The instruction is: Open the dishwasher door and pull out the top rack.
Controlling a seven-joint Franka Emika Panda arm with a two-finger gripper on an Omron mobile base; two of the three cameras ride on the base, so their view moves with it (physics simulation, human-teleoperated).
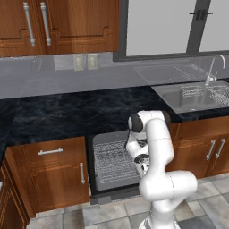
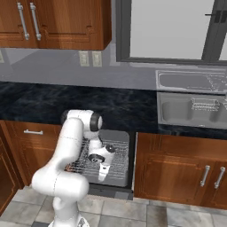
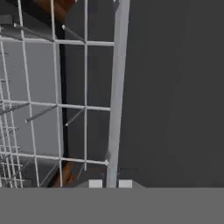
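The hand (image 3: 110, 183) is clenched on the front rail of the top rack (image 3: 114, 87); the rail runs crosswise to the hand; the pull runs outward over the lowered dishwasher door (image 1: 114, 195).

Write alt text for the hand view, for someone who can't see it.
Close-up from the robot's hand: the gripper is shut on the pale grey front rail of the top rack, with its two finger tips either side of the bar. Thin wire mesh spreads to the left of the rail, and a flat dark grey surface lies to its right.
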